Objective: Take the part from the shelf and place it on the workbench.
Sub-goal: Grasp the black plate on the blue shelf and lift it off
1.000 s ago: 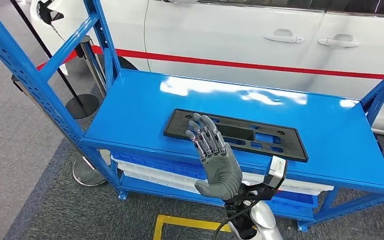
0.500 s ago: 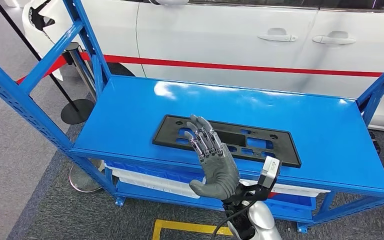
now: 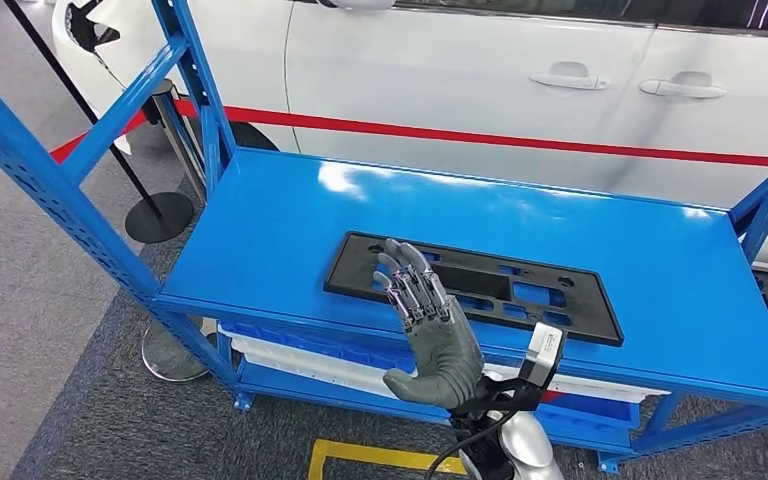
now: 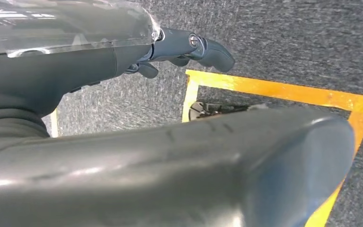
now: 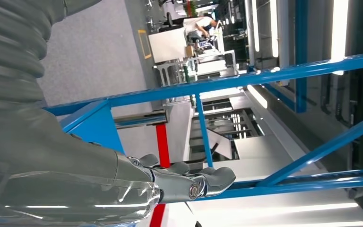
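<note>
Head view: your right robot hand (image 3: 434,330) is raised in front of the blue metal shelf (image 3: 260,225), back of the hand toward the camera, fingers (image 3: 410,280) straight, spread slightly apart and holding nothing. Fingertips overlap the left part of the flat black rectangular plastic part with cut-out slots (image 3: 520,290); you can't tell from this angle whether they touch it. That part lies flat on the shelf's top deck, near the front edge, roughly centred left to right, long side parallel to the edge. Below the deck sits a white and blue tray (image 3: 290,350) on the lower level. Far side of the shelf: white car body behind a red barrier belt, two door handles visible. Far left: black stanchion post with round base (image 3: 160,215) on grey carpet. Yellow floor tape (image 3: 360,455) runs on the near side under the arm.

Left wrist view: left robot hand (image 4: 170,156) hangs over the grey carpet (image 4: 288,42) and the yellow tape; fingers (image 4: 203,47) loosely extended, nothing in them.

Right wrist view: fingers extended, empty, blue shelf bars (image 5: 246,80) beyond them.
</note>
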